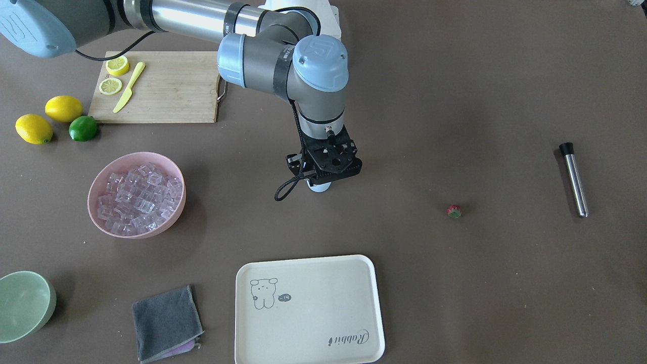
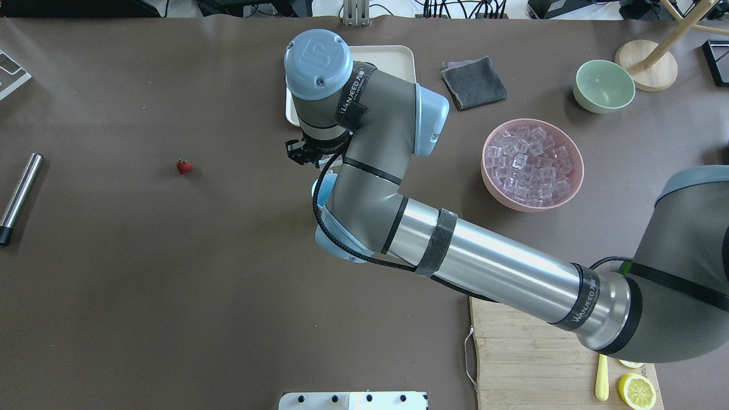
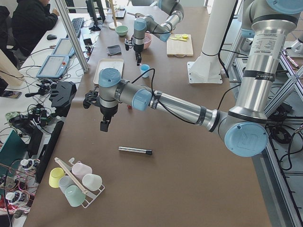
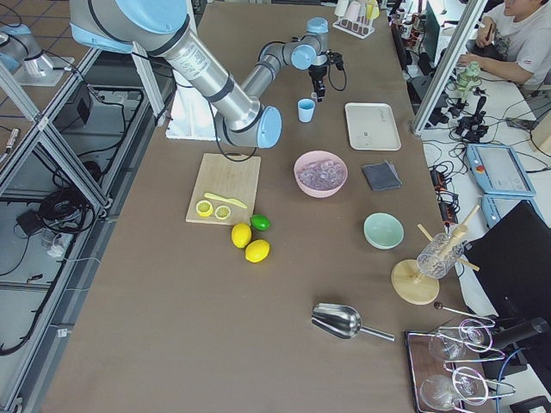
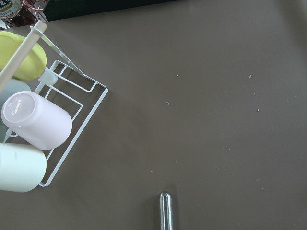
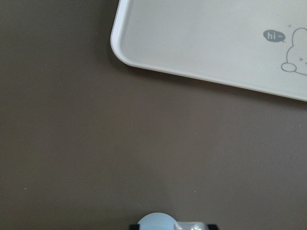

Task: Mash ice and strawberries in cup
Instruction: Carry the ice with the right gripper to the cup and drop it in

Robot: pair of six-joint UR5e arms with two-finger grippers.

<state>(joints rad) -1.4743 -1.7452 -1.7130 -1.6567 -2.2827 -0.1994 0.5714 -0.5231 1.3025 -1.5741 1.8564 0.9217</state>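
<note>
The light-blue cup (image 1: 320,187) stands mid-table, also in the left side view (image 3: 145,71) and the right side view (image 4: 306,110). My right gripper (image 1: 323,174) hangs just above it. The right wrist view shows a clear ice cube (image 6: 192,225) between the fingertips, beside the cup's rim (image 6: 156,221). More ice (image 1: 139,197) fills the pink bowl (image 1: 96,187). The strawberry (image 1: 454,211) lies alone on the table, well away from the cup. My left gripper (image 3: 104,126) hovers over bare table near the metal muddler (image 3: 135,151); I cannot tell whether it is open or shut.
A cream tray (image 1: 308,308), grey cloth (image 1: 167,323) and pale green bowl (image 1: 22,303) lie along the operators' side. A cutting board (image 1: 172,86) with lemon halves and a yellow knife, two lemons and a lime sit beyond the pink bowl. A cup rack (image 5: 72,124) stands near the muddler (image 5: 165,211).
</note>
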